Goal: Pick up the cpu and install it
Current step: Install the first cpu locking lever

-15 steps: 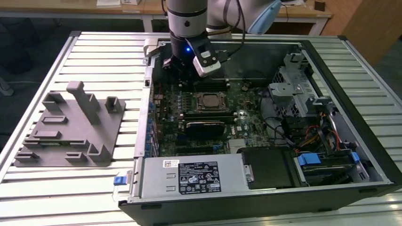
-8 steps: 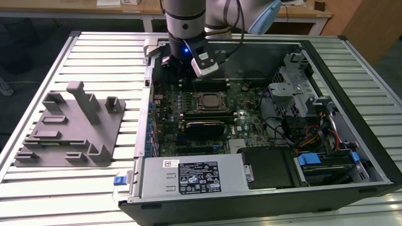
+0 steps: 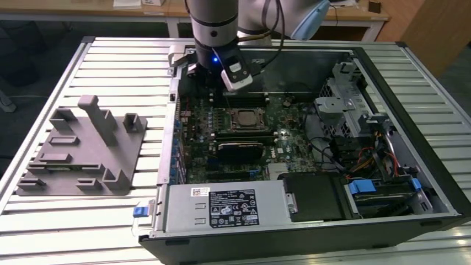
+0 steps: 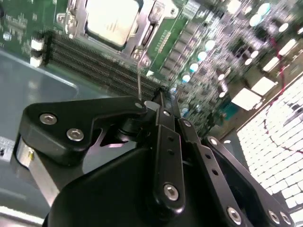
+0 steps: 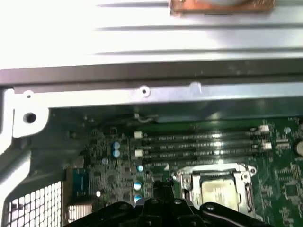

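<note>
The cpu [image 3: 244, 119], a small silvery square chip, lies in the metal-framed socket of the green motherboard [image 3: 294, 143] inside the open computer case. It also shows in both wrist views, cpu [image 4: 112, 20] and cpu [image 5: 218, 192], with the socket frame around it. My gripper [image 3: 220, 88] hangs above the board's far side, over the memory slots [image 5: 199, 142] and a short way from the socket. Its fingers [image 4: 161, 101] are shut together with nothing between them. A thin metal lever [image 4: 138, 78] stands up beside the socket, close to the fingertips.
A grey plastic tray [image 3: 81, 154] with upright posts sits at the exterior view's left of the case. Inside the case are a power supply [image 3: 220, 207], a drive cage [image 3: 353, 105] with cables, and a black block [image 3: 239, 149] below the socket. The case wall [image 5: 142, 94] is near the gripper.
</note>
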`<state>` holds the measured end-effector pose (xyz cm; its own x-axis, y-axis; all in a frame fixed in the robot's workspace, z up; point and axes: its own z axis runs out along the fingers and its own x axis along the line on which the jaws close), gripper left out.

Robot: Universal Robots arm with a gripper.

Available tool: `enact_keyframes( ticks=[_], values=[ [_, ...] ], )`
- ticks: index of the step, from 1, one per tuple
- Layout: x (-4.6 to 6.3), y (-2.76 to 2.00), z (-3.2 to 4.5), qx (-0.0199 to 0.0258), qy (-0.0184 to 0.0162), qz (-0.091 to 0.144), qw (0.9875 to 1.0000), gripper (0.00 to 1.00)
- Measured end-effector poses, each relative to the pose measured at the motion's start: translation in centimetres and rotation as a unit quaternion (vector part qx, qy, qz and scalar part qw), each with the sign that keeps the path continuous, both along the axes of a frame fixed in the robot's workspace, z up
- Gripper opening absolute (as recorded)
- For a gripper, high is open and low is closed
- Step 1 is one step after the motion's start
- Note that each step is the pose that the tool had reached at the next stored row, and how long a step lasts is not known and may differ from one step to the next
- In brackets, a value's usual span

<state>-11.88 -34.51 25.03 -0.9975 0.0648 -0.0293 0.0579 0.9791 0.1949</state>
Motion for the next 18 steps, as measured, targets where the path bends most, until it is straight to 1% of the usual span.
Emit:
enact_keyframes(
  ticks=[1,2,3,4,11,15,18],
  values=[
    [0.0,-0.01,0.0,0.0067,0.0,0.0,1.0,0.11],
    [0.0,-0.01,0.0,0.0121,0.0,0.0,0.9999,0.11],
    [0.0,-0.02,0.0,0.0152,0.0,0.0,0.9999,0.11],
    [0.0,-0.01,0.0,0.0165,0.0,0.0,0.9999,0.11],
    [0.2,-0.02,0.0,0.017,0.0,0.0,0.9999,0.11],
    [0.8,-0.02,-0.02,0.017,0.0,0.0,0.9999,0.11],
    [1.4,-0.02,-0.03,0.017,0.0,0.0,0.9999,0.11]
  ],
)
